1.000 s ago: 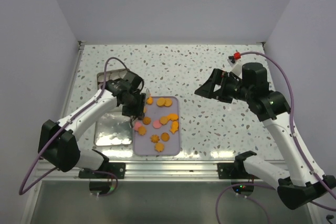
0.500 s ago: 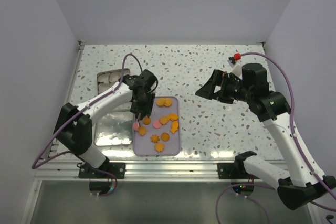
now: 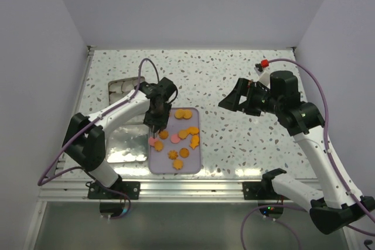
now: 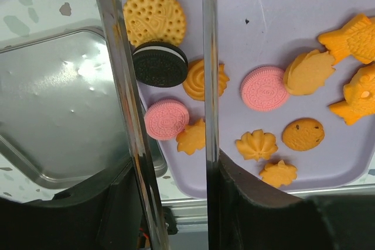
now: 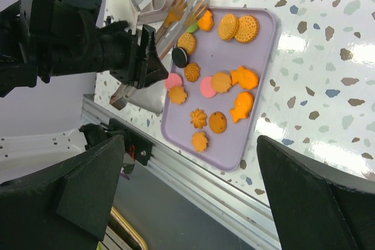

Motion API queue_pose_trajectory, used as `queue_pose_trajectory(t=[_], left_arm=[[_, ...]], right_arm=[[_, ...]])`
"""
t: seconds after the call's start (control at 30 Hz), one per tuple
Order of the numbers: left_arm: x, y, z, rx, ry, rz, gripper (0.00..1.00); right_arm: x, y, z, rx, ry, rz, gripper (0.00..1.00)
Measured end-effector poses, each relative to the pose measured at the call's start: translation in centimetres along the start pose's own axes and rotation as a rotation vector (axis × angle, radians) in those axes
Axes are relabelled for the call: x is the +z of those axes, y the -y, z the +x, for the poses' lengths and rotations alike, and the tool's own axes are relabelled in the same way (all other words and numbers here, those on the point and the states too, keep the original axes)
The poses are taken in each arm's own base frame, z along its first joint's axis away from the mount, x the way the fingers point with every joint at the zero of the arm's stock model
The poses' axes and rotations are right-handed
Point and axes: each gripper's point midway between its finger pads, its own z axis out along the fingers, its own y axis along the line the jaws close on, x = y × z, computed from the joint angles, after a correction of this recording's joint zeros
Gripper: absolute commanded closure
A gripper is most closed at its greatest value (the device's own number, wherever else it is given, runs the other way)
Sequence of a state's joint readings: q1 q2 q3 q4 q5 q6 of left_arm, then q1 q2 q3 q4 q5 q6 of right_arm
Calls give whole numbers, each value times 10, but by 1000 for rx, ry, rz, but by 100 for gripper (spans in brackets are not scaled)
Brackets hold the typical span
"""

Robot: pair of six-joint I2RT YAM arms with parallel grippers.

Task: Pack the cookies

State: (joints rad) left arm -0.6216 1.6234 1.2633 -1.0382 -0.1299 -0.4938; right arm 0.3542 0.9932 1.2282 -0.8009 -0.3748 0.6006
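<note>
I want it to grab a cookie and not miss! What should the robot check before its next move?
1. Left gripper holds the tongs: ok.
2. Tong blades apart: ok.
3. Only one cookie between the blades: not ok. The black cookie, a pink cookie and orange ones lie there.
4. Tong tips touching the purple tray: cannot tell.
5. Silver tin open beside the tray: ok.
6. Right gripper open, away from the tray: ok.
</note>
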Motion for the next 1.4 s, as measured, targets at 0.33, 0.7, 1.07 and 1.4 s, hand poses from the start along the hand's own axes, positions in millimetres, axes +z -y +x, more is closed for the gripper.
queue_pose_trajectory(t=[0.33, 0.7, 1.07, 1.4], left_arm=[[6, 4, 5, 22, -38, 12, 60], [-1, 7, -2, 40, -45, 23, 62], [-12, -1, 0, 74, -47, -15, 39], [-28, -8, 26, 114, -37, -22, 39]], right_arm=[[0, 0, 0, 0, 0, 0, 1], [0, 0, 0, 0, 0, -1, 1], [0, 0, 0, -8, 1, 0, 1], [-11, 0, 6, -26, 15, -9, 1]])
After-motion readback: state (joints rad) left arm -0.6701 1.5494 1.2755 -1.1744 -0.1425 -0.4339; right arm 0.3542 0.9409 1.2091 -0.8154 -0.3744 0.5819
